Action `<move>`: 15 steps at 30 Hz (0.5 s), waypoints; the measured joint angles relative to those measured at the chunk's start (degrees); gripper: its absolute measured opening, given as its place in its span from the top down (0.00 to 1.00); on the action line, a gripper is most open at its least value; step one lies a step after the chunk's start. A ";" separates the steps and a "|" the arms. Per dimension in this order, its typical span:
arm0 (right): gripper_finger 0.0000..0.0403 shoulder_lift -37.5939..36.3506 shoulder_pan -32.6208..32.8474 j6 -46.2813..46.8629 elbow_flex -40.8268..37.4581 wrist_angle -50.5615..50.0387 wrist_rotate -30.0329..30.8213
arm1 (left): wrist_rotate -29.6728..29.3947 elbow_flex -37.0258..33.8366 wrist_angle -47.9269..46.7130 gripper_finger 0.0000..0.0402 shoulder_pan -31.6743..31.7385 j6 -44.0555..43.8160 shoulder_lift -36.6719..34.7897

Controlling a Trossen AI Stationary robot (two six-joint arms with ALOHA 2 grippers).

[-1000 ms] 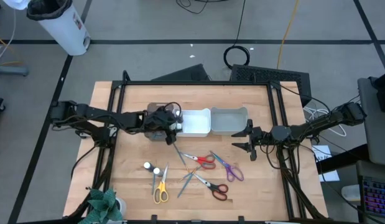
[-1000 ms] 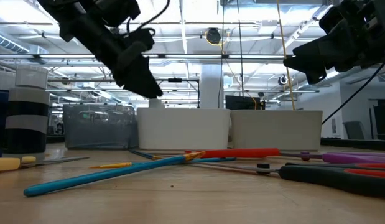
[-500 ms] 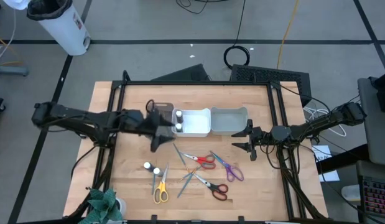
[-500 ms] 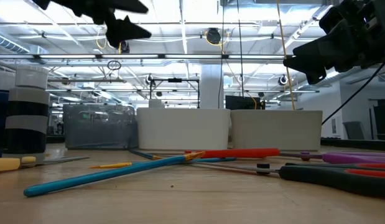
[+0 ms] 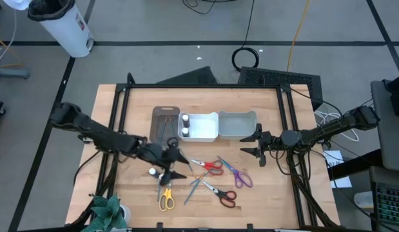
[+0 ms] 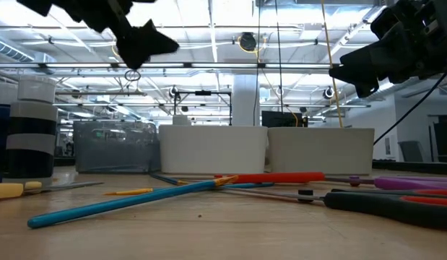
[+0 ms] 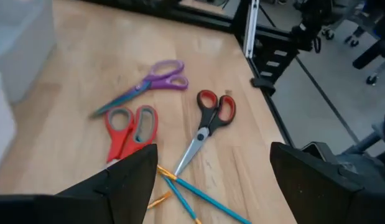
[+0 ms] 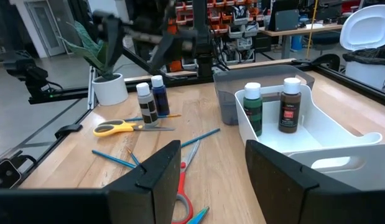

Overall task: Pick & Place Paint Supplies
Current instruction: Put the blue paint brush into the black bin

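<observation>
Two white-capped bottles [image 8: 290, 106] stand in the white bin [image 5: 205, 127]. Two more bottles [image 8: 152, 99] stand on the table near its near edge, beside the yellow scissors [image 5: 165, 197]. Red scissors [image 7: 130, 127], purple scissors [image 7: 153, 82], black scissors [image 7: 211, 118] and thin teal brushes [image 7: 192, 196] lie flat on the wood. My left gripper [image 5: 178, 165] hovers open above the table next to the loose bottles [image 5: 152, 172]. My right gripper [image 5: 258, 145] waits open in the air in front of the grey bin [image 5: 238, 125].
A brown bin [image 5: 165, 122] sits left of the white bin. A potted plant [image 5: 109, 212] stands at the near left corner. A black frame [image 5: 199, 86] borders the table. Bare wood shows between the bins and the far edge.
My left gripper has drawn back from the brown and white bins, risen, and swung toward the near edge; it is now above the loose bottles and scissors. With it gone, two bottles show in the white bin. The right arm has kept still.
</observation>
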 joint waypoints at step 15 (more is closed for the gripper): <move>0.58 0.01 -0.02 0.00 0.00 0.01 0.00 | -10.26 18.46 -16.47 0.26 -2.49 -4.72 21.51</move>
